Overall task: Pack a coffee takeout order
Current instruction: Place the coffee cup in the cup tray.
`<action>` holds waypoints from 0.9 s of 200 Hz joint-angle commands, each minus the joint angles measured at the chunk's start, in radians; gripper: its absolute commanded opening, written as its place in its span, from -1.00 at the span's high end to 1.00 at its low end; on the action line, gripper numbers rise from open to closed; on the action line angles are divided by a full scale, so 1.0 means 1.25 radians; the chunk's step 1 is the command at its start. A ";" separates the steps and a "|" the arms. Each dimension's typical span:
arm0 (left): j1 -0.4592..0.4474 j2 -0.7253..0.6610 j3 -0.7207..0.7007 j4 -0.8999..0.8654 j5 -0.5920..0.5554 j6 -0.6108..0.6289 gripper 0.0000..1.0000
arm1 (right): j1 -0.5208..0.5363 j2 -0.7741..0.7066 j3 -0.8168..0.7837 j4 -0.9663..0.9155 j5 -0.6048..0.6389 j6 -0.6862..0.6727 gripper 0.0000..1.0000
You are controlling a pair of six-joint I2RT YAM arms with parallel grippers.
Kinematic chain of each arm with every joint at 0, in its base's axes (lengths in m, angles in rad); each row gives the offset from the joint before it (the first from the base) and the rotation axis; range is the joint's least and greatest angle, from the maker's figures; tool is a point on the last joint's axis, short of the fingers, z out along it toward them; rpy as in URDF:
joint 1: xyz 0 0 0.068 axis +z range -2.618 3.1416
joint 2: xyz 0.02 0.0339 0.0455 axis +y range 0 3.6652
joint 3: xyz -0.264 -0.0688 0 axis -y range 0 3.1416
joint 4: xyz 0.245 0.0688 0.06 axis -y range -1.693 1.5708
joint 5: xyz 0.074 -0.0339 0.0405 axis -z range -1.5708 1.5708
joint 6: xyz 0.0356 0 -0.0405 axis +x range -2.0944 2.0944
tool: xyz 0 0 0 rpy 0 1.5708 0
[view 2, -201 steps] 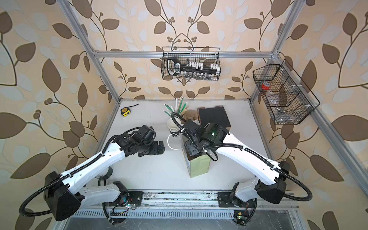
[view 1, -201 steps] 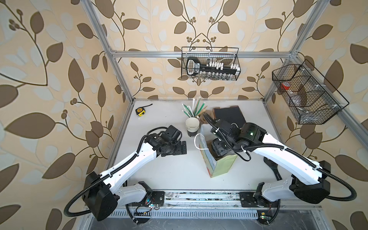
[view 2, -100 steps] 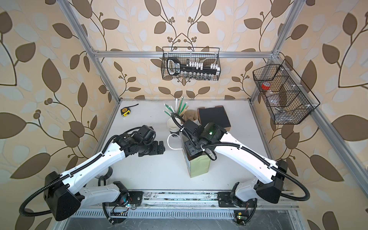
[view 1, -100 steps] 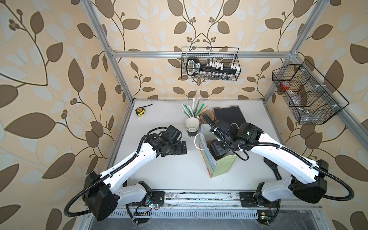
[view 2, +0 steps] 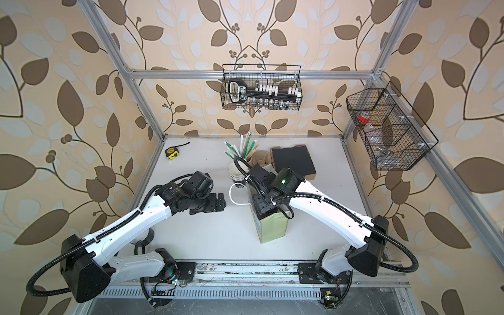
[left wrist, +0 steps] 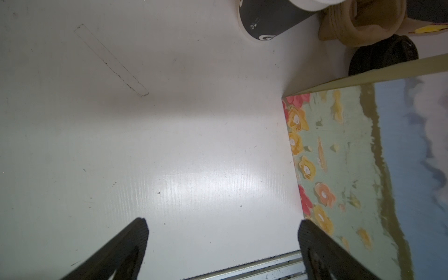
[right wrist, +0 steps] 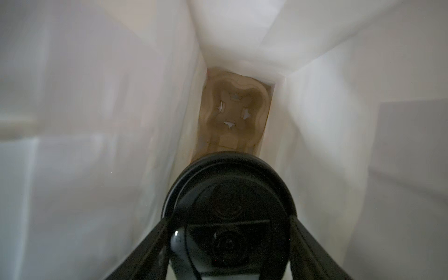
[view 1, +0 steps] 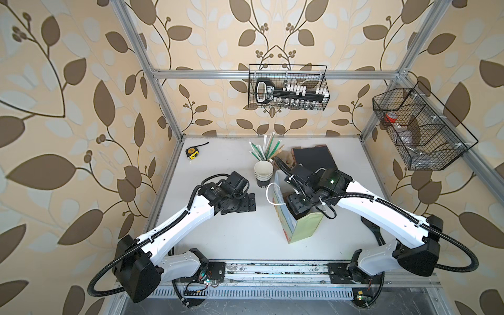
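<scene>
Upright flowered paper bag (view 1: 302, 226) on a white worktop (view 1: 231, 234); right gripper (right wrist: 230, 219) deep in its open mouth, jaws clamped on either side of a lidded black cup (right wrist: 229, 194), held upright and centred between the white inner walls, likely so as to land square in the tan cup carrier (right wrist: 232, 109) lying flat on the bag's floor, well below; left gripper (left wrist: 223, 232) low over bare worktop just beside the bag, jaws apart and empty, seemingly placed to steady it; spare cups (view 1: 263, 174) and a dark sheet (view 1: 313, 159) behind the bag, untouched.
</scene>
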 commanded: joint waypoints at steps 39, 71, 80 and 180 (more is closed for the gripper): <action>0.008 0.001 -0.008 -0.002 0.010 0.000 -0.98 | -0.012 0.026 -0.020 0.005 -0.013 -0.018 -0.37; 0.008 -0.002 -0.010 -0.003 0.007 0.000 -0.98 | -0.017 0.028 -0.033 0.009 -0.018 -0.017 -0.37; 0.008 -0.002 -0.009 -0.002 0.008 0.000 -0.98 | -0.017 0.028 -0.035 0.013 -0.022 -0.018 -0.37; 0.008 -0.003 -0.010 -0.003 0.007 0.000 -0.98 | -0.029 0.038 -0.071 0.047 -0.045 -0.001 -0.36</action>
